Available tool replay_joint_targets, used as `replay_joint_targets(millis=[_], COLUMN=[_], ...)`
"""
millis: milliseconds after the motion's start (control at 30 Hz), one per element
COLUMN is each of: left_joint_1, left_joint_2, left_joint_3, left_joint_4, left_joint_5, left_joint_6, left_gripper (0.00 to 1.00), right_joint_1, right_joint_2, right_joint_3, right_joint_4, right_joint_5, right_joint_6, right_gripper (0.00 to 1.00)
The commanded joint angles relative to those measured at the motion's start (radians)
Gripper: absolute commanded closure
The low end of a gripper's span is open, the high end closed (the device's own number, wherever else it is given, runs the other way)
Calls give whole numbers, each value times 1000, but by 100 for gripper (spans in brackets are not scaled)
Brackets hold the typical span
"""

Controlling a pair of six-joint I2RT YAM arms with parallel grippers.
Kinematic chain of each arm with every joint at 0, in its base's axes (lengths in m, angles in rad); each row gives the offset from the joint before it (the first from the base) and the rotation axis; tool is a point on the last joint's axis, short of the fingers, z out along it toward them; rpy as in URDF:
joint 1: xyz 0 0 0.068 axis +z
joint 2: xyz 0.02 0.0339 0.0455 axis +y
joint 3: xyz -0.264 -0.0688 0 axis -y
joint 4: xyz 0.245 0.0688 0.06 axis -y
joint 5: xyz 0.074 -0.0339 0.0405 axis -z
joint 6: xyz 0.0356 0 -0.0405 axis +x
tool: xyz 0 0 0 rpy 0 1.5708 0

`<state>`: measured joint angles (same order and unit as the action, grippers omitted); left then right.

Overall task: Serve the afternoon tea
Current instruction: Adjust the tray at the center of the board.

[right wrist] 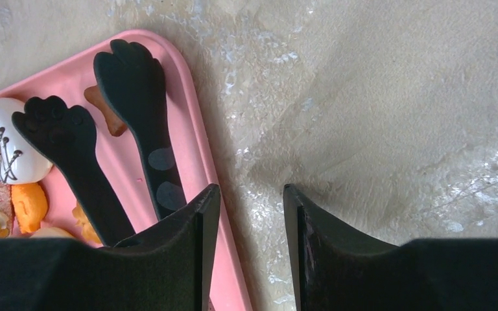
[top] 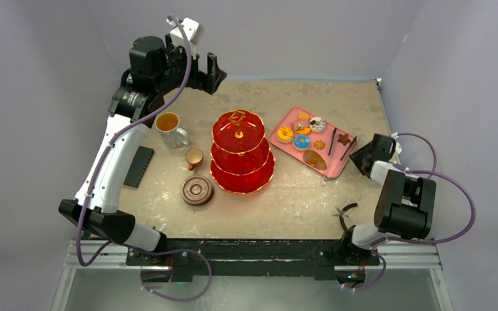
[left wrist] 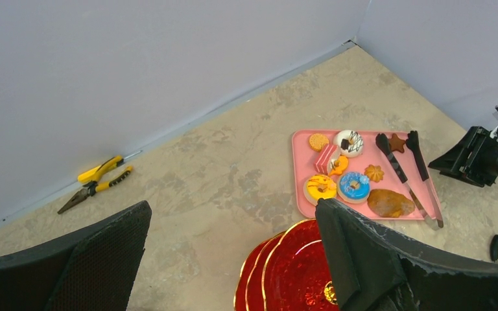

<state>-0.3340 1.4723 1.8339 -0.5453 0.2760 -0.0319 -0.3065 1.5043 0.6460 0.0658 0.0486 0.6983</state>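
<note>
Viewing from the top external camera, the red translucent three-tier stand with gold handle (top: 241,155) stands upright near the centre of the mottled beige table (top: 298,201). Left of it stand the white mug of amber tea (top: 168,128), the small brown cup (top: 194,157) and the round brown saucer (top: 197,191), each apart from the others. A black ridged rectangular block (top: 139,166) lies beside the left arm. Neither wrist view shows these items, except the stand's gold-edged rims in the left wrist view.

Only the left wrist view shows the yellow-handled pliers (left wrist: 97,184) by the back wall. It also resolves the small colourful pastries (left wrist: 337,172): yellow and blue doughnuts, a white drizzled one, a star biscuit and a flat brown piece. All of them lie on the pink rectangular tray (left wrist: 302,168), right of the stand.

Only the right wrist view shows the paw-shaped tips of the black tongs (right wrist: 146,142), which lie on the tray beside its rim.

The left gripper (left wrist: 233,207) hangs high over the far left, jaws fully apart and empty. The right gripper (right wrist: 249,191) hovers at the tray's rim, jaws narrowly apart with nothing between them. One finger is over the tongs' shafts, the other over bare table.
</note>
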Motion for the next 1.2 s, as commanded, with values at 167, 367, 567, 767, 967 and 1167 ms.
replay_joint_targets(millis=[167, 367, 567, 767, 967, 1167], left_joint_1=[6, 6, 6, 6, 6, 6], left_joint_2=[-21, -22, -26, -22, -20, -20], left_joint_3=[-19, -18, -23, -22, -19, -16], left_joint_4=[20, 20, 14, 14, 13, 14], left_joint_5=[10, 13, 4, 14, 16, 9], left_joint_6=[24, 22, 27, 27, 26, 27], left_gripper=[1, 1, 1, 1, 1, 1], right_joint_1=[9, 40, 50, 55, 80, 92], right_joint_2=[-80, -27, 13, -61, -83, -46], right_joint_3=[-72, -63, -33, -27, -21, -23], right_joint_4=[34, 50, 62, 36, 25, 22], right_joint_5=[-47, -46, -33, -14, -26, -10], right_joint_6=[-10, -13, -35, -43, -43, -38], right_gripper=[59, 62, 63, 62, 61, 61])
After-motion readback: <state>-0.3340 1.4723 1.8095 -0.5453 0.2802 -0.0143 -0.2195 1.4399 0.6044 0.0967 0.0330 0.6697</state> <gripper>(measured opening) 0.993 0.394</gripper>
